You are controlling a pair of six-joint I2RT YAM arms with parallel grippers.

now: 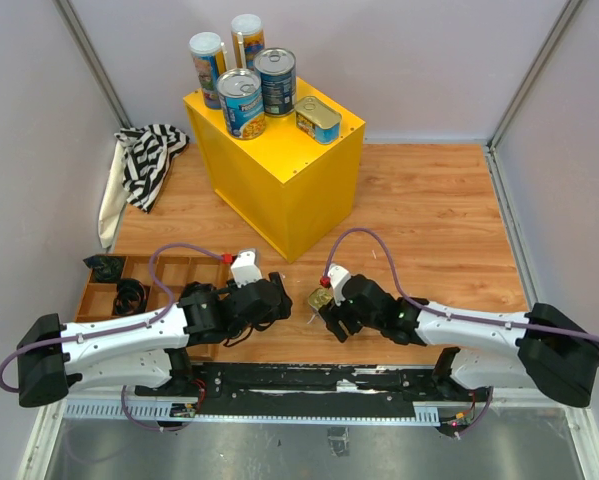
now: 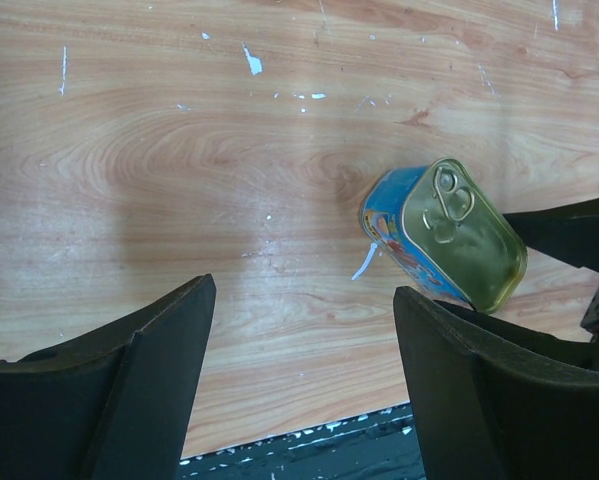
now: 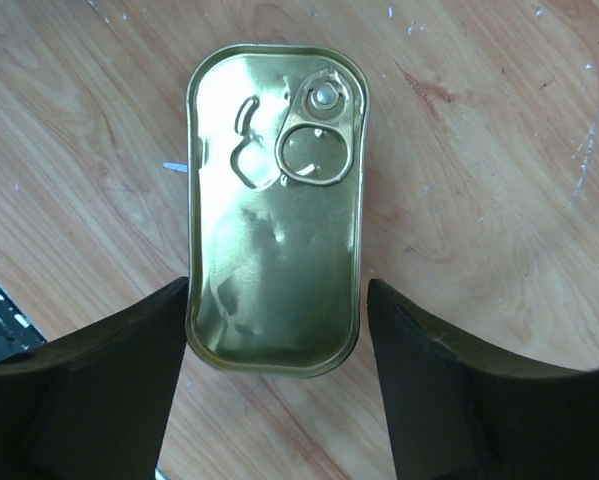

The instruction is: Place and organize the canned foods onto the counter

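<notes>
top external: the yellow cabinet (image 1: 279, 190) carries five cans (image 1: 242, 102). my left fingers (image 2: 129, 390) gape wide, empty, above the desk (image 2: 279, 150). my right fingers (image 3: 109, 380) straddle, unclamped, the gold tin (image 3: 274, 210) lying flat on the desk.

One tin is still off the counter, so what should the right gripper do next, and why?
Probably close the right gripper on the gold tin: its fingers straddle the tin's long sides, the tin lies flat on the table, and it looks like the only can not yet on the yellow counter.
</notes>
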